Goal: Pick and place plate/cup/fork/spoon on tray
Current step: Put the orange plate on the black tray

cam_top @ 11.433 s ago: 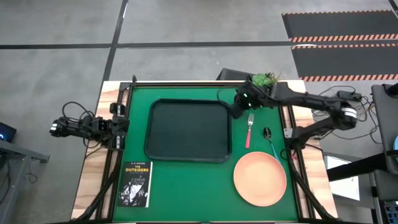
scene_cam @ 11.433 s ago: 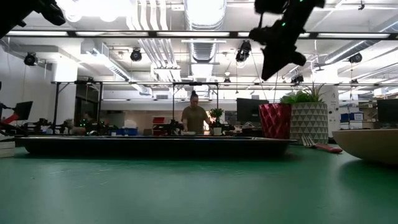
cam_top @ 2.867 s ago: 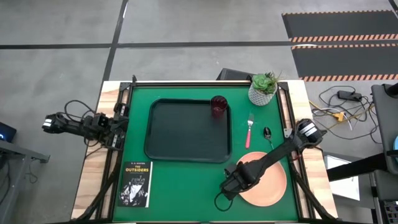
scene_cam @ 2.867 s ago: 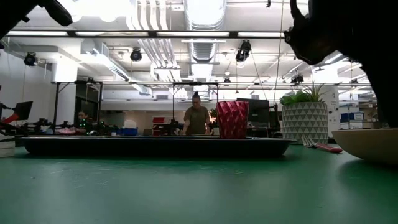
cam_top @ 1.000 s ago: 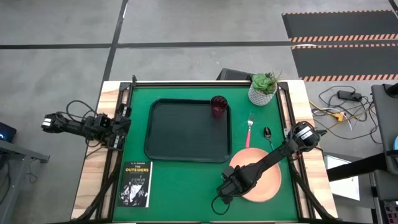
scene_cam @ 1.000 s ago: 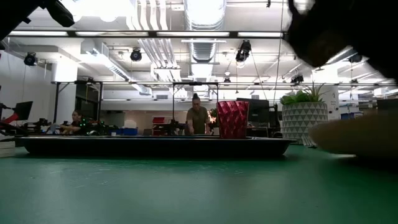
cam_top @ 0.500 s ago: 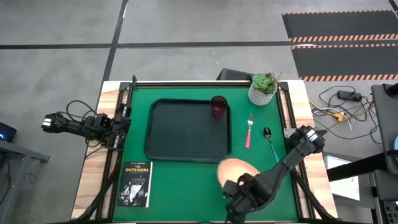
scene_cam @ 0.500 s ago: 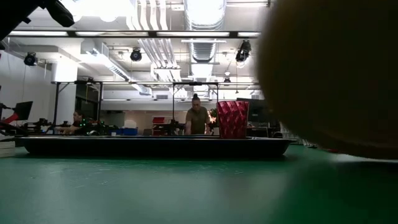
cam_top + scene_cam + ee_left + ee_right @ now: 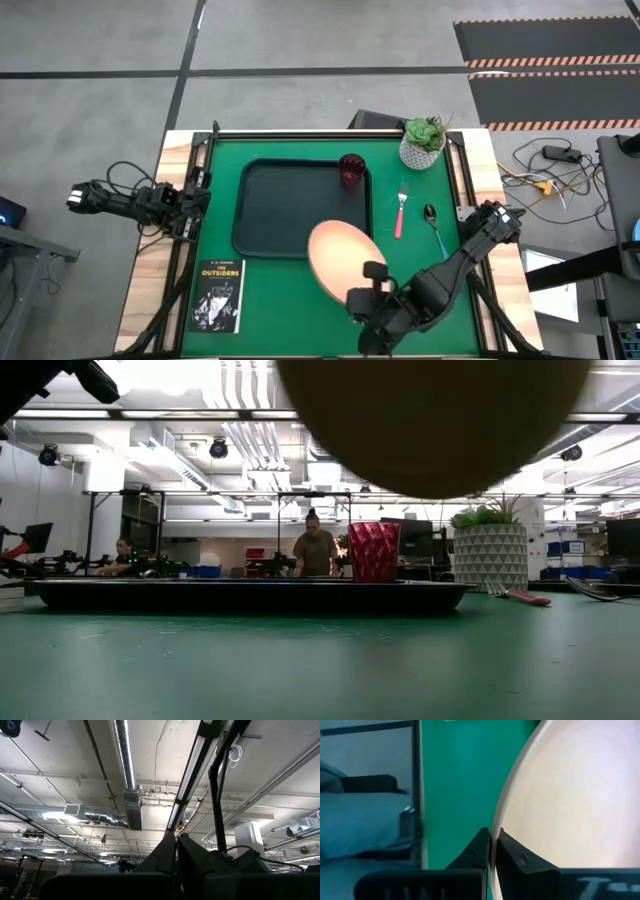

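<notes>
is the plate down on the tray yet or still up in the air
Up in the air. The right gripper is shut on the plate by its rim, and the low view shows it well above the table, not resting on the tray.

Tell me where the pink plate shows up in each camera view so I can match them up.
High view: the plate is held over the tray's near right corner, the right gripper at its rim.
Low view: plate fills the top centre, lifted.
Left wrist view: not in it.
Right wrist view: plate fills the right side, its rim between the fingers.
Shared landmark: the cup.
</notes>
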